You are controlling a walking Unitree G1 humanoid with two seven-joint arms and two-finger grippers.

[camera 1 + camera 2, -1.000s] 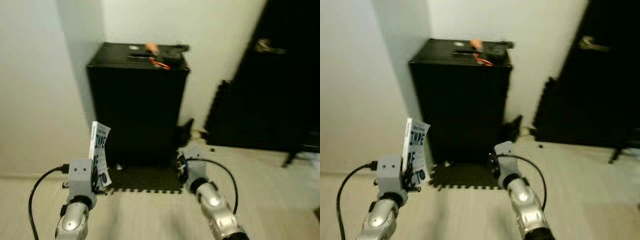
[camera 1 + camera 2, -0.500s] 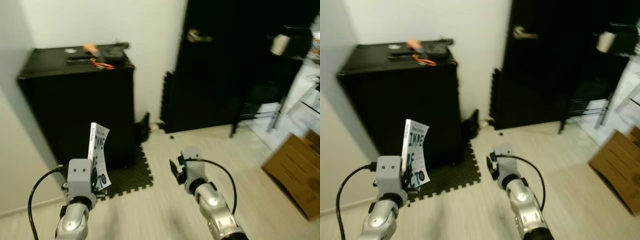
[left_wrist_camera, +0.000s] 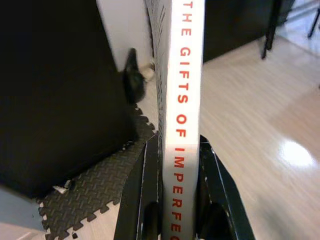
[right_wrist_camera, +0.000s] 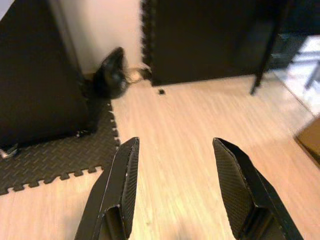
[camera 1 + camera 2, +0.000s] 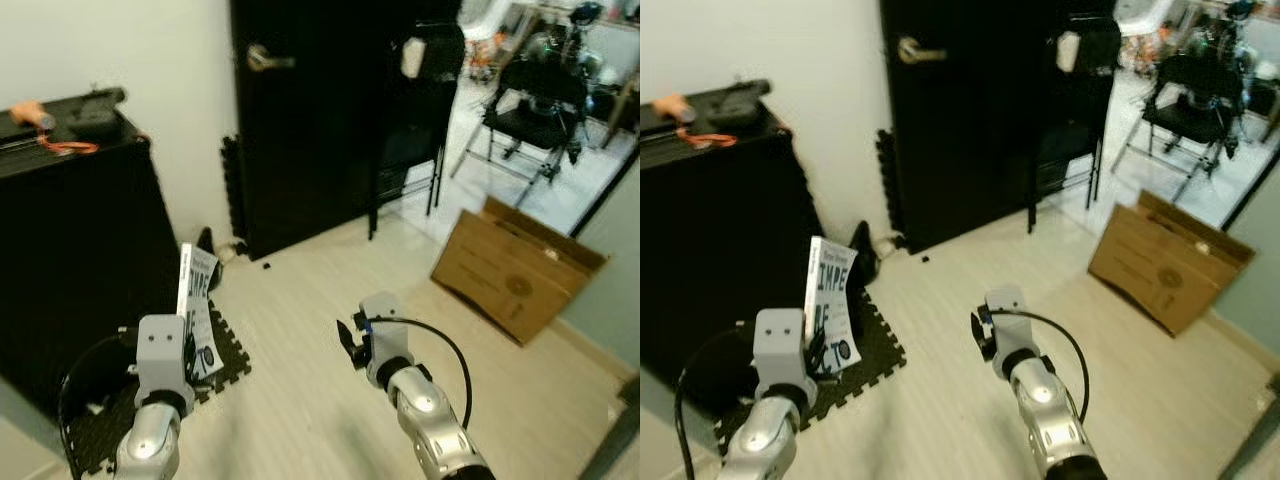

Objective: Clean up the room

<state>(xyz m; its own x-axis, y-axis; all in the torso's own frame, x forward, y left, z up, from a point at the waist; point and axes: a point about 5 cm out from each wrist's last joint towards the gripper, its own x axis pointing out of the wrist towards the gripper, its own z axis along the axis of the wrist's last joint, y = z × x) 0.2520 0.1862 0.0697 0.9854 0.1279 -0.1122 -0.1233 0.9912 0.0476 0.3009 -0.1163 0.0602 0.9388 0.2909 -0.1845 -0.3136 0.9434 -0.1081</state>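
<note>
Left gripper (image 3: 177, 230) clamps the book (image 3: 181, 100) upright between its jaws, spine toward the wrist camera, raised over the foam mat (image 5: 150, 400) by the black cabinet (image 5: 70, 250), while the right gripper (image 4: 180, 195) hangs spread and empty above the wood floor (image 4: 175, 130).

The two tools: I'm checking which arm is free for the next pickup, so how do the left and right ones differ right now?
The left tool is shut on a white paperback book with red spine lettering, held upright; the right tool is open and holds nothing. The left tool hangs by the black foam floor mat beside the tall black cabinet; the right tool hangs over the bare light wooden floor. Both have two long black fingers and are raised in front of the robot.
</note>
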